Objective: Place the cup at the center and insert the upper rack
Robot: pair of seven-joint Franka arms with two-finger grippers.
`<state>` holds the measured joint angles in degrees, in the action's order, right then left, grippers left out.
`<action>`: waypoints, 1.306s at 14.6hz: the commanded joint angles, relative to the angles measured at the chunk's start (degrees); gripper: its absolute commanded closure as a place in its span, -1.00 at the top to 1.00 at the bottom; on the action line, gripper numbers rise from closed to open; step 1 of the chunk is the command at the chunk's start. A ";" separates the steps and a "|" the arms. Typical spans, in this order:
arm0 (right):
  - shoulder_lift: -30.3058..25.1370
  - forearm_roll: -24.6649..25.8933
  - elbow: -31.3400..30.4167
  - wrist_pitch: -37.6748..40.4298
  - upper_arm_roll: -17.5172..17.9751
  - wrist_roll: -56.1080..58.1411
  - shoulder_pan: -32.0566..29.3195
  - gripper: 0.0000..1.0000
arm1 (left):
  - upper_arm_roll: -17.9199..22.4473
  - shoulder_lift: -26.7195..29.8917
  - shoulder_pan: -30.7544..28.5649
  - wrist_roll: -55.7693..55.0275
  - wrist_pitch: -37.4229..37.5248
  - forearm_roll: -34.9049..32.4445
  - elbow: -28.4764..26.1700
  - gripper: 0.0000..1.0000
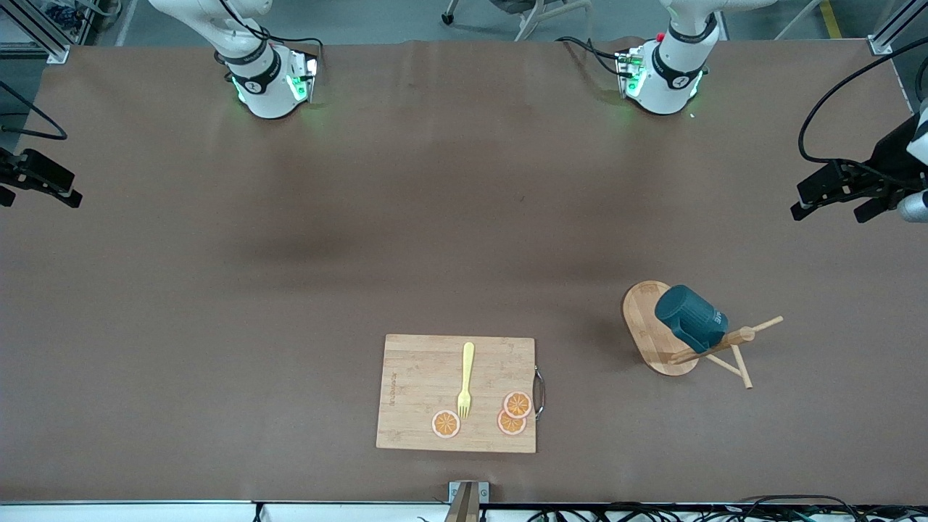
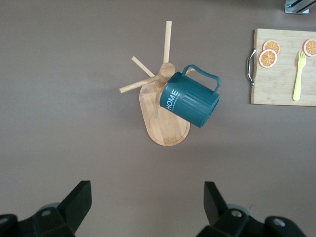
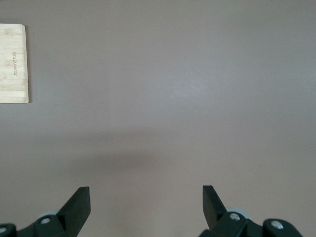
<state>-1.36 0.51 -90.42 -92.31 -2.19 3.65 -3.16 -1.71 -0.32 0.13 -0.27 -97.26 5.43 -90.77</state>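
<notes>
The upper rack, a bamboo stand with an oval base (image 1: 644, 328) (image 2: 165, 132), a post and thin pegs, stands toward the left arm's end of the table. The dark teal cup (image 1: 689, 317) (image 2: 190, 101) hangs tilted on one of its pegs, over the base. My left gripper (image 1: 834, 210) (image 2: 147, 202) is open and empty, up in the air at the table's edge past the rack. My right gripper (image 1: 36, 197) (image 3: 146, 205) is open and empty too, in the air over the right arm's end of the table. Both are well apart from the cup.
A rectangular bamboo cutting board (image 1: 420, 377) (image 2: 279, 89) (image 3: 12, 64) with a metal handle lies near the front edge of the table, at about mid-length. On it are a yellow fork (image 1: 466, 380) and three orange slices (image 1: 516, 404). Bare brown tabletop lies between the board and the arms' bases.
</notes>
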 commanded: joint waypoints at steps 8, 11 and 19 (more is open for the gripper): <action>-5.48 -0.25 -4.92 -0.15 0.26 0.30 -0.18 1.00 | 2.41 0.50 2.77 0.97 -0.12 -1.12 1.30 1.00; -9.70 -0.25 -11.17 -3.66 0.26 0.13 -0.09 1.00 | 2.67 0.67 2.59 2.36 -0.12 -1.21 1.30 1.00; -11.30 -0.16 -12.59 -3.23 0.35 -0.31 -0.18 1.00 | 2.41 0.76 1.98 2.99 5.24 -1.30 4.81 1.00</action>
<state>-11.18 0.45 -101.80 -95.27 -2.08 3.66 -3.10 0.89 -0.01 2.09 2.32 -94.44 5.32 -87.28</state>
